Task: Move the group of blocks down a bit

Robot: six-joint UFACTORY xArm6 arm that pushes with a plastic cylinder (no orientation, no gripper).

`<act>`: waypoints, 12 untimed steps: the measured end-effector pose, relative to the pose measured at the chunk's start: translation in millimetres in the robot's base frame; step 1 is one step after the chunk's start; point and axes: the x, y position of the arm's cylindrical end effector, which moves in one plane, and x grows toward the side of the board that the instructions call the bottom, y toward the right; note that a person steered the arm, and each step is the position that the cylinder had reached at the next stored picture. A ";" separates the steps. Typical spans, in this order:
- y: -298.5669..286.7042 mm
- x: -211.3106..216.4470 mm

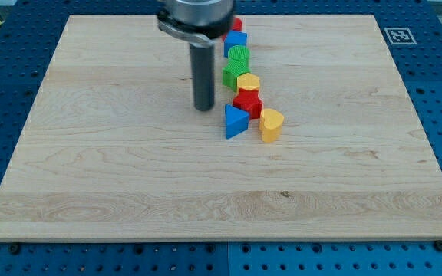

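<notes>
The nearest part of the wooden board (129,199) carries no blocks; the whole group runs from near the far edge to just past the middle, a little right of centre, so as I judge it the move downward is mostly still to do. Nearest in the group are the blue triangular block (235,122) and, just right of it, the yellow heart-shaped block (272,125). Behind them comes the red star-like block (247,103), then the yellow hexagonal block (248,82), a green block (229,76), a ribbed green round block (239,55), a blue block (235,40) and, farthest, a red block (237,24) partly hidden by the arm. They form a close, slightly crooked column, mostly touching. My tip (204,108) stands just left of the column, level with the red star-like block, apart from it; being a bare rod, it grasps nothing.
</notes>
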 end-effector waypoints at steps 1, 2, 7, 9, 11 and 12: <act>-70.6 -65.8; -117.9 -145.5; 15.2 -210.5; 118.4 -208.7; 84.0 -184.2; 71.0 -173.8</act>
